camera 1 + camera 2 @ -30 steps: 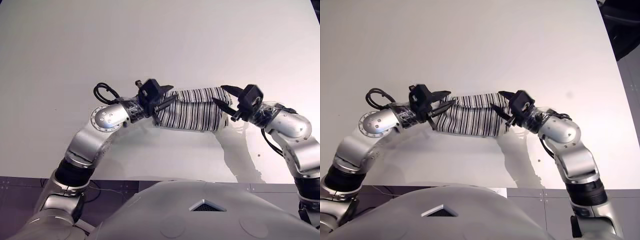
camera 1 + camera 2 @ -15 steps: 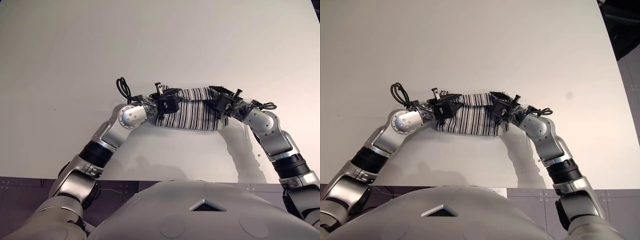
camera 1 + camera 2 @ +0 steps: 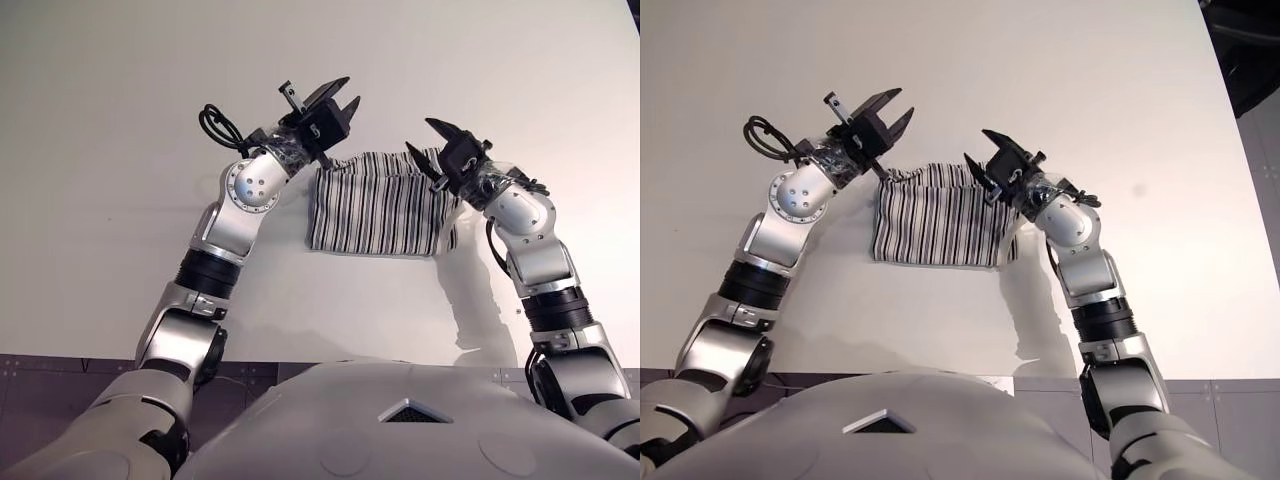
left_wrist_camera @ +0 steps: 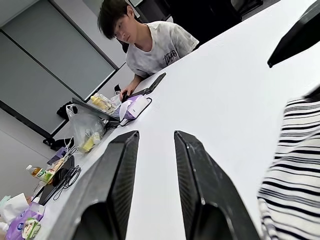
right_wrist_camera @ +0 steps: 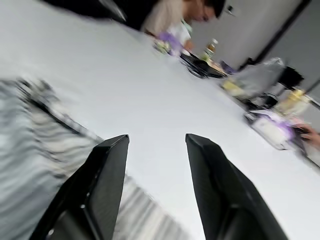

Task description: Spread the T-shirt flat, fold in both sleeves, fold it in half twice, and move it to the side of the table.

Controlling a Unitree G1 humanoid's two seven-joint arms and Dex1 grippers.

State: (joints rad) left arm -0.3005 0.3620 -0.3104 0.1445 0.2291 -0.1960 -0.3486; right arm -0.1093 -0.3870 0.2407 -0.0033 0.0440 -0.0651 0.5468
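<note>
Left eye view: I am holding both of my arms up over the table [image 3: 150, 80], and the striped T-shirt [image 3: 375, 205] is lying released between them as a compact folded rectangle. It is sitting toward the near edge, roughly midway along it and well apart from either side edge.

My left pincer [image 3: 345, 93] is hanging just beyond the shirt's far left corner with its fingers apart and nothing between them. My right pincer [image 3: 420, 137] is hovering by the far right corner, likewise spread and empty. The wrist views are agreeing: bare table is showing through each gap.

What is changing is plain. Half a second ago both pincers were down at the two ends of the bundle, low against the cloth, and now they are drawing away from it. The cloth is staying behind and settling flat rather than coming with me. The far edge is looking slightly rumpled where I let go.

I am reading this as the folding coming to its end — the sleeves are tucked out of sight and the shape is small. What is remaining, I judge, is taking hold again and sliding the bundle toward a side edge without letting the layers spring open.
</note>
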